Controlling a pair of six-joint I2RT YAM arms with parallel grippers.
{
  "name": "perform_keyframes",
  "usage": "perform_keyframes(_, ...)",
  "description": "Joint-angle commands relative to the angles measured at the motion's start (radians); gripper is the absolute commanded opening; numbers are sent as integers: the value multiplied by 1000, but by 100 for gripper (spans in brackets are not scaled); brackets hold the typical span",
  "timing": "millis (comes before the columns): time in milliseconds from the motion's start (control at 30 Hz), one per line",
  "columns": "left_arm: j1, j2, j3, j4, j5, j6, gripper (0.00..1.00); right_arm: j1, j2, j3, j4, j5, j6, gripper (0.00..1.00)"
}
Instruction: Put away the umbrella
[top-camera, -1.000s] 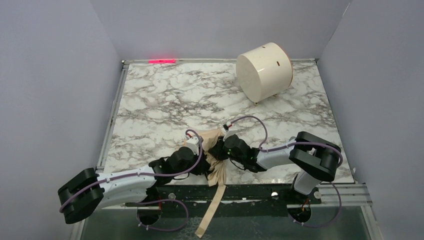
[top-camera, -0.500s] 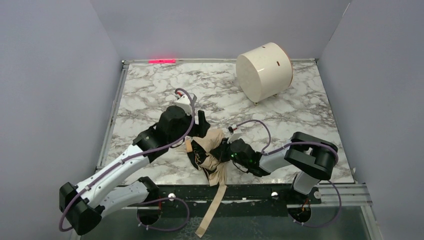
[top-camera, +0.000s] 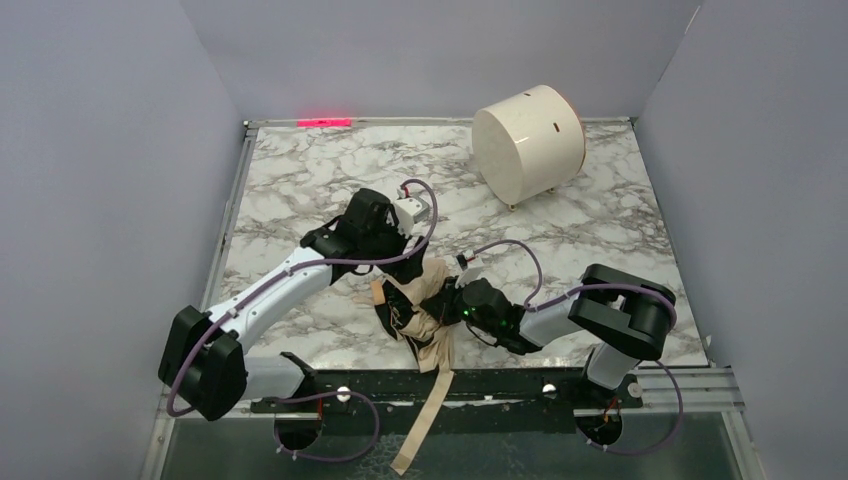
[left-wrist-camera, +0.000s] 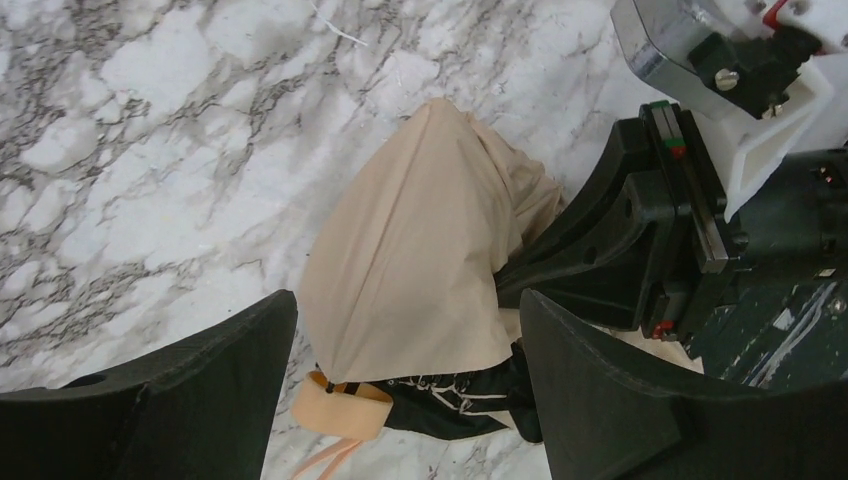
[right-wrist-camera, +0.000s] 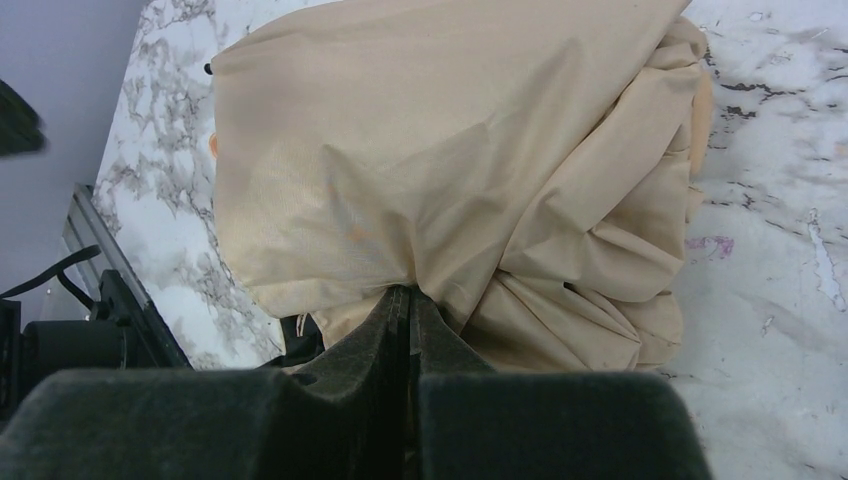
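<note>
A second ago both arms were crowded low over the umbrella (top-camera: 415, 312) at the near middle of the surface (top-camera: 300, 180). Since then the left arm has let go, swung up and away to the far left, and come back to hover just over the far side of the bundle. The umbrella has shifted only slightly. It lies as a crumpled heap of beige fabric with black ribs showing, and its long strap (top-camera: 425, 420) trails over the near edge.

The left fingers (left-wrist-camera: 160, 400) are now spread wide, one on each side of the fabric and the peach handle knob (left-wrist-camera: 340, 405) below them, and they touch nothing.

The right fingers (right-wrist-camera: 400, 330) are pressed together and pinch a fold of the fabric at the bundle's right side, so that arm alone holds the umbrella.

The release looks like a regrasp, with the left arm lining up a fresh hold. The canopy is still loose, and the white drum (top-camera: 528, 140) stands well apart at the far right, so putting the umbrella away seems a long way off.
</note>
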Motion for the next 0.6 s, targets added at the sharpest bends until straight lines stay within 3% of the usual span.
perform_keyframes(0, 4, 74, 49, -32, 136, 144, 83, -3, 46, -55, -201, -14, -52, 10)
perform_keyframes(133, 4, 147, 52, -45, 185, 174, 83, -3, 37, -56, -200, -21, -52, 10)
perform_keyframes(333, 4, 229, 47, -47, 150, 207, 84, -3, 22, -64, -197, -37, -48, 10)
perform_keyframes(567, 0, 305, 19, -52, 243, 205, 84, -3, 1, -71, -195, -35, -43, 10)
